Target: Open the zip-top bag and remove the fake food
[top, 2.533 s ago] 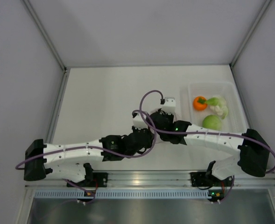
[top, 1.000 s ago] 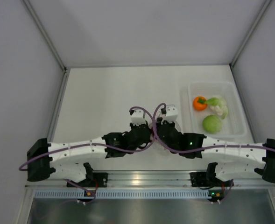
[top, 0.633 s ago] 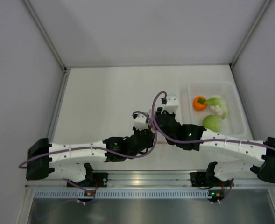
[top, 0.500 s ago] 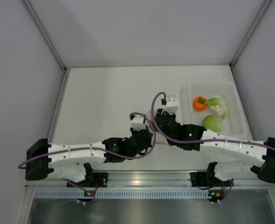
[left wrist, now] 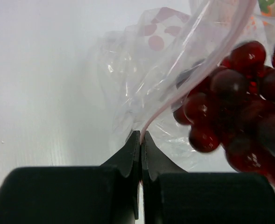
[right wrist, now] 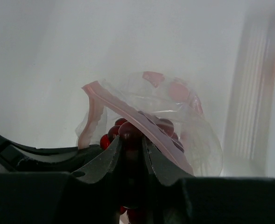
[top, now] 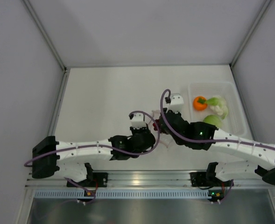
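Left wrist view: left fingers [left wrist: 125, 158] pinched tight on zip-top bag [left wrist: 142, 70] at its pink strip, bag just left of clear tray [top: 211, 84]. Opposite, right fingers [right wrist: 104, 163] clamp grape bunch [left wrist: 235, 107]; film likely light, limp, slippery: hold stiffer strip.

The zip-top bag [left wrist: 142, 60] was clear and crumpled. Its mouth gaped and the pink zip strip arched upward, and my left pincer [left wrist: 140, 140] gripped one edge of it tight. The grape bunch [left wrist: 235, 121], dark red and glossy, sat at that open mouth, partly behind the plastic, with my right pincer [right wrist: 131, 148] closed about it. The orange fruit [top: 200, 103] with its green top, the white and pale green leafy vegetable [top: 219, 107] and the green apple [top: 213, 121] lay close together in the tray [top: 211, 84], to the right of the bag.
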